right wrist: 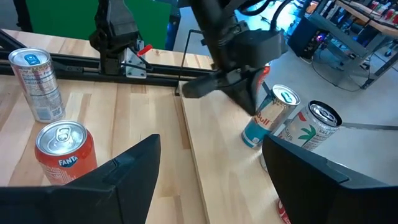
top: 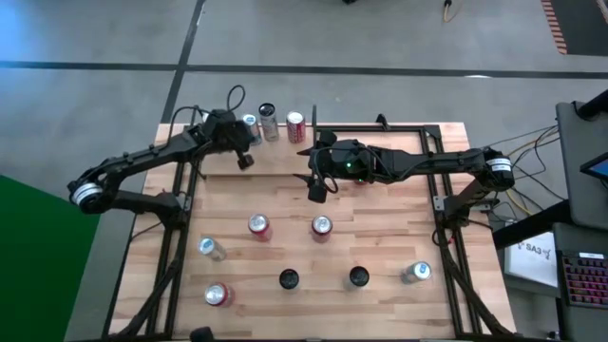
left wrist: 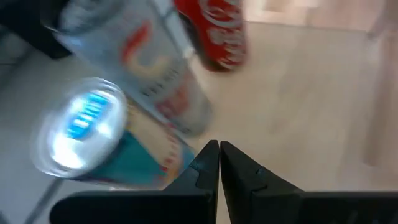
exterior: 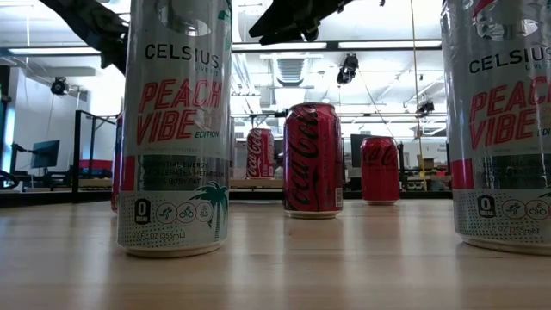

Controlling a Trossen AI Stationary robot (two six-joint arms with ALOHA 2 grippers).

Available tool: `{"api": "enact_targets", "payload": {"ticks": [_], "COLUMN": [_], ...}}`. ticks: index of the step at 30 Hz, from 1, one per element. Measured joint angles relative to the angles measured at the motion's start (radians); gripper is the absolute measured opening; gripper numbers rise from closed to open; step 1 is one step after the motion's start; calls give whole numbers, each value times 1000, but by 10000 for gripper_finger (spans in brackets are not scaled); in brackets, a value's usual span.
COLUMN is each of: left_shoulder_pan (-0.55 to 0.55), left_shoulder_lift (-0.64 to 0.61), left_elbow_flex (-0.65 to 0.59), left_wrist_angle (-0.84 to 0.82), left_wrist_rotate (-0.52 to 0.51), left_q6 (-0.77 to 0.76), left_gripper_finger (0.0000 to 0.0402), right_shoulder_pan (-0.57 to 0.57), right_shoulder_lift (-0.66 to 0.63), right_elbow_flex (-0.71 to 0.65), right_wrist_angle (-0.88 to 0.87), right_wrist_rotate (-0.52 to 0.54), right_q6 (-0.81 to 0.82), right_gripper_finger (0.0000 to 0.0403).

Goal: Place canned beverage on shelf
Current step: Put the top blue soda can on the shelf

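**Four cans at the shelf's far edge, eight left on the table**

Near side of the light wood plank shelf (top: pixel 380 152): eight cans stand loose on the table (top: pixel 380 237), among them an orange Fanta can (right wrist: pixel 62 152). None is held. Right gripper (top: pixel 316 186) hangs over the table just short of the shelf, fingers apart, empty. Left gripper (top: pixel 243 160), fingers together and empty, sits beside four upright cans on the shelf's far edge: teal-and-white can (top: pixel 250 123), silver can (top: pixel 269 122), red cola can (top: pixel 295 126), one partly hidden can. Judged under halfway.
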Motion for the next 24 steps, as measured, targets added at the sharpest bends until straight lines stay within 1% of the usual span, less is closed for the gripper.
{"api": "enact_targets", "payload": {"ticks": [6, 19, 24], "left_shoulder_pan": [5, 17, 18], "left_shoulder_lift": [14, 50, 60], "left_elbow_flex": [0, 0, 0], "left_wrist_angle": [30, 68, 68], "left_wrist_rotate": [-153, -162, -247], "left_q6": [1, -4, -4], "left_gripper_finger": [0, 0, 0], "right_shoulder_pan": [0, 0, 0], "right_shoulder_lift": [0, 0, 0], "right_elbow_flex": [0, 0, 0], "right_wrist_angle": [-1, -1, -1], "right_wrist_rotate": [0, 0, 0], "right_q6": [0, 0, 0], "right_gripper_finger": [267, 262, 258]}}
